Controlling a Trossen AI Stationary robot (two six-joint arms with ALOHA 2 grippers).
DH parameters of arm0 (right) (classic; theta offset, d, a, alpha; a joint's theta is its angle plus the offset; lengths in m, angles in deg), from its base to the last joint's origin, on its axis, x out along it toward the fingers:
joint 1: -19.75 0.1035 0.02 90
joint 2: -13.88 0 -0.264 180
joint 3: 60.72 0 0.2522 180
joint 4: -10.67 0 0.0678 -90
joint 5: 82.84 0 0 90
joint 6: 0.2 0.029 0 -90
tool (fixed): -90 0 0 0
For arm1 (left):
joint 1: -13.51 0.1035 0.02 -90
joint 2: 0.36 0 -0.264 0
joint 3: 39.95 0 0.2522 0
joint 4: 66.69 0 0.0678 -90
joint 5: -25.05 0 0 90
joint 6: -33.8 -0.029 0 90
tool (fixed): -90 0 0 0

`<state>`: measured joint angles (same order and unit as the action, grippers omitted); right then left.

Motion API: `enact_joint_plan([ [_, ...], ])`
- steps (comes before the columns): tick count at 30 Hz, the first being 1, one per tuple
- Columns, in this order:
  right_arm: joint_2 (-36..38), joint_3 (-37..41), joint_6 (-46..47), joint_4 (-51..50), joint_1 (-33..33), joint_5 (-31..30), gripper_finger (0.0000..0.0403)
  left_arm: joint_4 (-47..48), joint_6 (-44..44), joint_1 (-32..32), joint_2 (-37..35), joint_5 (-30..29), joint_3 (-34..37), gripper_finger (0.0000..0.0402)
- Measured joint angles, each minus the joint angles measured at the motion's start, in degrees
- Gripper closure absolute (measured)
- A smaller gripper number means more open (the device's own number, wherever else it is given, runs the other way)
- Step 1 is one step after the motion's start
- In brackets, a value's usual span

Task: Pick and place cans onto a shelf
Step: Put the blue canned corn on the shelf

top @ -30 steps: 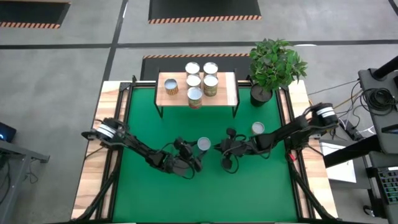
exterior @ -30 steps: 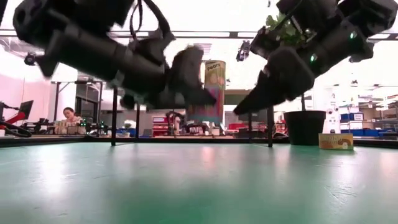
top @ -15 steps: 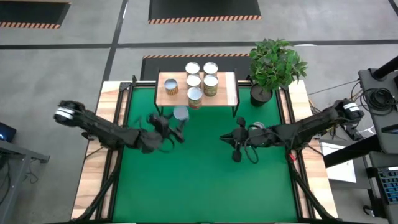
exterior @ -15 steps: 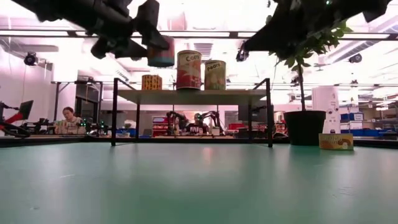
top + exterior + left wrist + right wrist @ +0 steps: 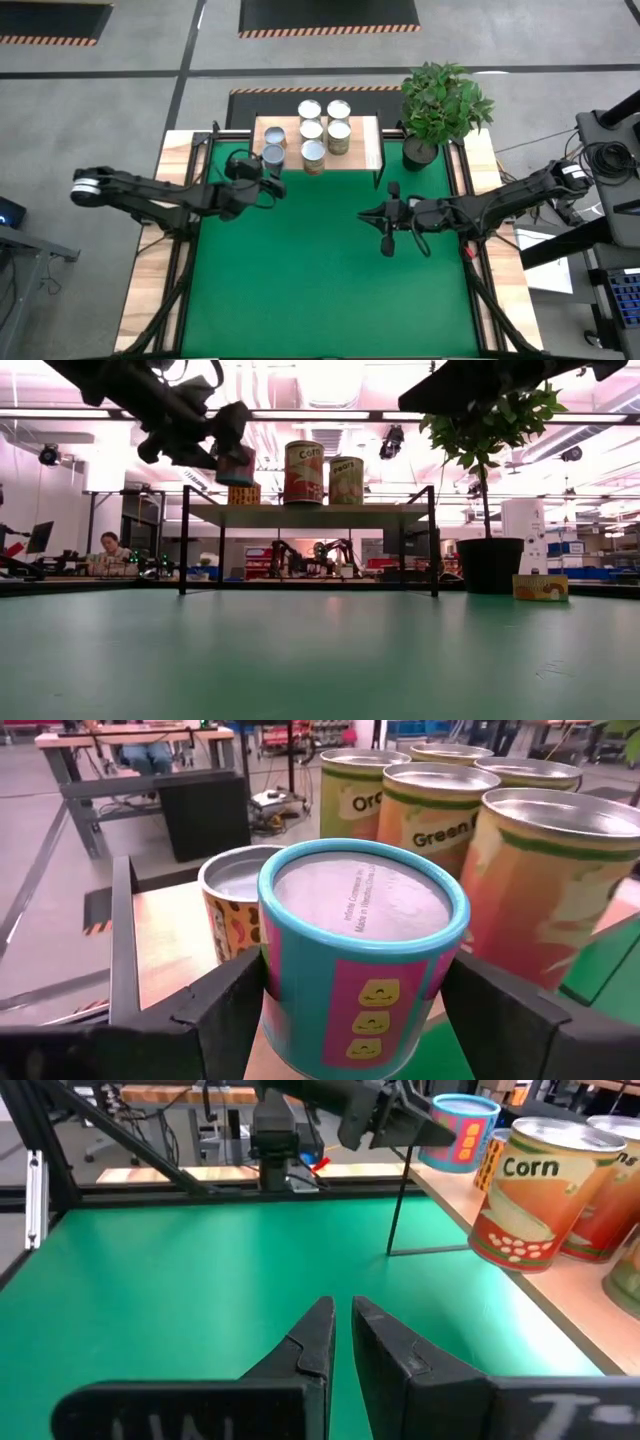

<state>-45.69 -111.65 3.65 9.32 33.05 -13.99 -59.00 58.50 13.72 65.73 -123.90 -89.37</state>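
My left gripper (image 5: 268, 166) grips a teal can with pink label (image 5: 274, 155), held above the near left corner of the shelf (image 5: 365, 150). The can also shows in the low view (image 5: 236, 463), the left wrist view (image 5: 365, 960) and the right wrist view (image 5: 460, 1132). Several cans stand upright on the shelf's wood top, among them a Corn can (image 5: 525, 1195) and a short orange can (image 5: 225, 905). My right gripper (image 5: 386, 215) is shut and empty above the green mat, right of centre; it also shows in the right wrist view (image 5: 343, 1335). My left gripper pinches the teal can between its two fingers (image 5: 225, 1010), on opposite sides of the can's wall (image 5: 278, 970) below the top rim. The fingers come level from the table's left side. The can is upright and lifted clear, above the shelf top.
A potted plant (image 5: 440, 105) in a black pot (image 5: 490, 565) stands at the far right, next to the shelf. A small yellow can (image 5: 540, 587) sits to the right of it. The green mat (image 5: 320, 280) lies bare in front of the shelf. A person (image 5: 110, 545) sits in the room behind.
My left gripper has carried the teal can up from the middle of the mat toward the far left, to the shelf's near left corner; the can has stayed upright. My right gripper has risen and drawn a little toward the right and far edges.
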Motion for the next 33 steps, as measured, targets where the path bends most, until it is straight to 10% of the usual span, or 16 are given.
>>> enact_joint_plan([
  [33, -0.6, 0.0, 0.7, -2.3, 0.0, 0.0, 0.0376, -0.7, 3.1, 5.6, 7.9, 0.4, -1.9, 0.0117],
])
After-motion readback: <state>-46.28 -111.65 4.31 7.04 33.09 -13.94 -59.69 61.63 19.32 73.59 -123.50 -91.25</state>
